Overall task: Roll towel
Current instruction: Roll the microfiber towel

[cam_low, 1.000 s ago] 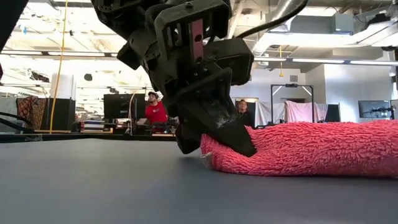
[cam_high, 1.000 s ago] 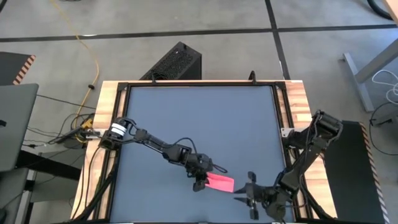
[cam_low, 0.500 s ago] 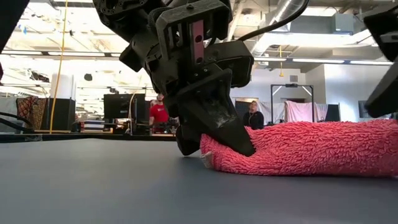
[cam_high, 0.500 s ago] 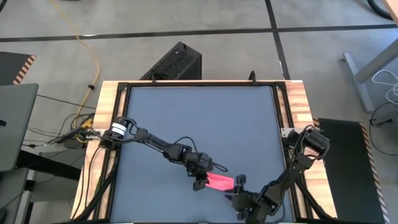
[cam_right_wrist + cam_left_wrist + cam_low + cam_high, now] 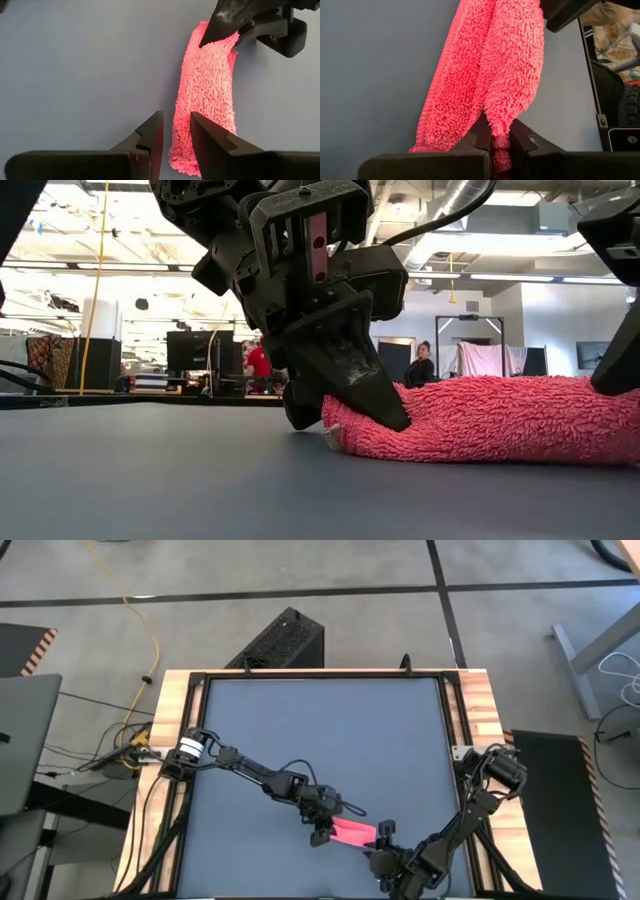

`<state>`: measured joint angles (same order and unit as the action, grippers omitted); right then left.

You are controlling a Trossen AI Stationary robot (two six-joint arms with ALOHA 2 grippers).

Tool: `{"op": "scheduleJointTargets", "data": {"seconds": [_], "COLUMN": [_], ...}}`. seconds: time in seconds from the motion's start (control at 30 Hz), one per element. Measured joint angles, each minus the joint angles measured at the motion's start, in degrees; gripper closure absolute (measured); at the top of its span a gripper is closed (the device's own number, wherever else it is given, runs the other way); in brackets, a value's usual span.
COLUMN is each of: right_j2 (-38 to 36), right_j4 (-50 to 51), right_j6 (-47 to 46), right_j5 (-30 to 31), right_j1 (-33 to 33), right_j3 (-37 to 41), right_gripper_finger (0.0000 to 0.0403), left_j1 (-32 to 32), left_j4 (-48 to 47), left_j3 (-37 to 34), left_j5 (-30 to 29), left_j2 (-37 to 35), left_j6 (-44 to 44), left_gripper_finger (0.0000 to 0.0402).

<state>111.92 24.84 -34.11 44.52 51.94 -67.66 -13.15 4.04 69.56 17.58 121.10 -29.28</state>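
Note:
The pink towel (image 5: 352,832) lies near the table's near edge as a narrow strip folded lengthwise, flat on the dark tabletop (image 5: 320,730). It also shows in the low view (image 5: 500,420) and the right wrist view (image 5: 207,90). My left gripper (image 5: 320,833) is shut on the towel's left end. My right gripper (image 5: 381,836) stands over the towel's right end with a narrow gap between its fingers (image 5: 176,127). The towel shows through that gap. My left gripper pinches a raised fold at the towel's left end (image 5: 499,131) between its two fingers. The fingers (image 5: 350,395) come from above, slanting toward the table's right, and lie along the strip. The towel's end rests on the table and the strip lies slack. I cannot tell whether my right gripper touches the towel.
The wooden table frame (image 5: 170,740) runs along both sides. A black box (image 5: 280,640) stands on the floor beyond the far edge. People show in the room behind the table (image 5: 258,365).
My right gripper has moved toward the table's left, to the towel's right end, and has come into the low view at the right, going down to the towel's top. My left gripper and the towel have kept still.

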Motion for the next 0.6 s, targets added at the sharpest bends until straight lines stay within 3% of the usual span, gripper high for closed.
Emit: {"op": "scheduleJointTargets", "data": {"seconds": [0.37, 0.5, 0.6], "right_j2": [-0.1, -0.1, -0.2], "right_j4": [1.2, 6.9, 11.5], "right_j6": [0.0, 0.1, 0.0], "right_j5": [-3.2, -3.3, -3.3], "right_j1": [-0.8, -0.8, -0.7], "right_j3": [-0.9, -7.0, -11.2], "right_gripper_finger": [0.0279, 0.0269, 0.024], "left_j1": [0.0, 0.0, 0.0], "left_j4": [0.0, 0.0, 0.0], "left_j3": [0.0, 0.0, -0.1], "left_j5": [0.2, 1.1, 1.2], "left_j2": [0.0, 0.0, 0.0], "left_j6": [0.3, 0.4, 0.4], "left_gripper_finger": [0.0395, 0.0395, 0.0395]}}
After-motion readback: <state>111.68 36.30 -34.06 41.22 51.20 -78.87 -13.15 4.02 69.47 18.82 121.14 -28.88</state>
